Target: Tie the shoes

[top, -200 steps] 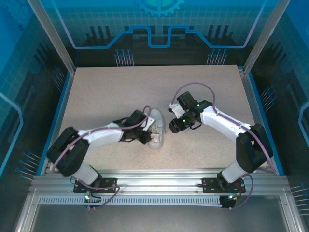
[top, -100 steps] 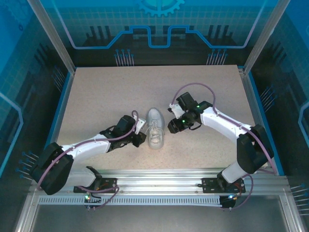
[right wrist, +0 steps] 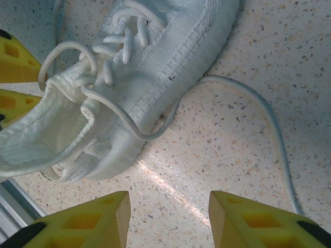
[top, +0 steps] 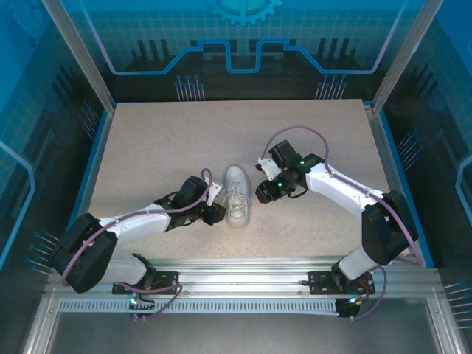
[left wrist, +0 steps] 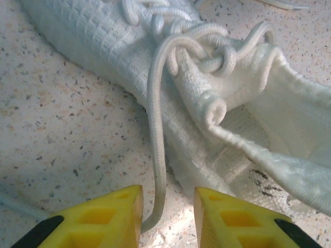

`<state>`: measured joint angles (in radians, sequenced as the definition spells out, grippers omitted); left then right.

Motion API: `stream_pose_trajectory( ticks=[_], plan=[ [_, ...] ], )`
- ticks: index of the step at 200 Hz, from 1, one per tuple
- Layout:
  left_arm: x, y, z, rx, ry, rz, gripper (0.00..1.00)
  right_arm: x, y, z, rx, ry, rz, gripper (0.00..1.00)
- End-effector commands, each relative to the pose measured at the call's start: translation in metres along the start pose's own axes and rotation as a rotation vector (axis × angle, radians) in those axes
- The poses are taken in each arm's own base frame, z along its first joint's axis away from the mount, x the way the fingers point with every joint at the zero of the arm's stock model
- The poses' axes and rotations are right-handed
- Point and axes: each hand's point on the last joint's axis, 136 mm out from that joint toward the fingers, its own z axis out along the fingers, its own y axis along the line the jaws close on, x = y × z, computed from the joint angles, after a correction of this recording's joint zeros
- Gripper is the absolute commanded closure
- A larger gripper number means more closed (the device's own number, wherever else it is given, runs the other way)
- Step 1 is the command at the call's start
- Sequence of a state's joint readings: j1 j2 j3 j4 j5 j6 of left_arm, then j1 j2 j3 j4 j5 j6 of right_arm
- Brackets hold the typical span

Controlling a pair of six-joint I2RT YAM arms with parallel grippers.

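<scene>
**Table [top: 162, 147].** A pale, speckled top, which you see from above bounded left and right by blue edge strips [top: 92, 177]. Just nearer to you than its middle lies one white sneaker [top: 237, 195], sole down, toe toward the far side and heel opening toward the near edge. In the left wrist view, you can check that the knit side of the sneaker [left wrist: 93, 41] meets the table [left wrist: 62, 134], and that a lace [left wrist: 158, 155] drops from the eyelets to the surface. In the right wrist view, a second lace [right wrist: 272, 124] trails out from under the sneaker [right wrist: 155, 67] and lies in a loose curve flat on the table [right wrist: 289, 46].
</scene>
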<state>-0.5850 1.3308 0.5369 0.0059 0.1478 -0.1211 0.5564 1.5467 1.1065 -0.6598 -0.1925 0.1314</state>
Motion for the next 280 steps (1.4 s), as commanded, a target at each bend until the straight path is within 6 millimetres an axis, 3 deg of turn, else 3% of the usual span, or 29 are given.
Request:
stream_pose_trajectory(
  ticks=[1,20,41,60,90,111,190,238,280],
  plan=[
    [0.011,0.002,0.006,0.007,0.045,-0.047,0.73,-0.005,0.007,-0.001,-0.024,-0.018,-0.012,0.56],
    [0.013,0.002,0.012,0.006,0.080,-0.048,0.81,-0.005,0.007,-0.001,-0.024,-0.022,-0.013,0.56],
    [0.008,0.005,0.011,-0.014,0.067,-0.042,1.00,-0.006,0.007,-0.001,-0.026,-0.032,-0.015,0.56],
    [-0.001,0.004,-0.001,-0.029,0.024,-0.004,1.00,-0.007,0.007,-0.002,-0.032,-0.043,-0.010,0.57],
    [-0.040,-0.011,-0.034,-0.004,-0.147,0.093,1.00,-0.009,0.005,-0.006,-0.046,-0.077,0.006,0.57],
    [-0.061,-0.022,-0.047,0.029,-0.211,0.146,1.00,-0.011,0.004,-0.007,-0.075,-0.100,0.034,0.57],
    [-0.106,-0.056,-0.048,0.174,-0.253,0.278,1.00,-0.011,0.010,-0.001,-0.142,-0.132,0.026,0.59],
    [-0.116,-0.060,-0.045,0.245,-0.246,0.279,1.00,-0.040,0.017,0.000,-0.193,-0.303,-0.036,0.61],
    [-0.124,-0.053,-0.044,0.288,-0.263,0.223,1.00,-0.060,0.037,-0.002,-0.237,-0.425,-0.178,0.60]
  ],
)
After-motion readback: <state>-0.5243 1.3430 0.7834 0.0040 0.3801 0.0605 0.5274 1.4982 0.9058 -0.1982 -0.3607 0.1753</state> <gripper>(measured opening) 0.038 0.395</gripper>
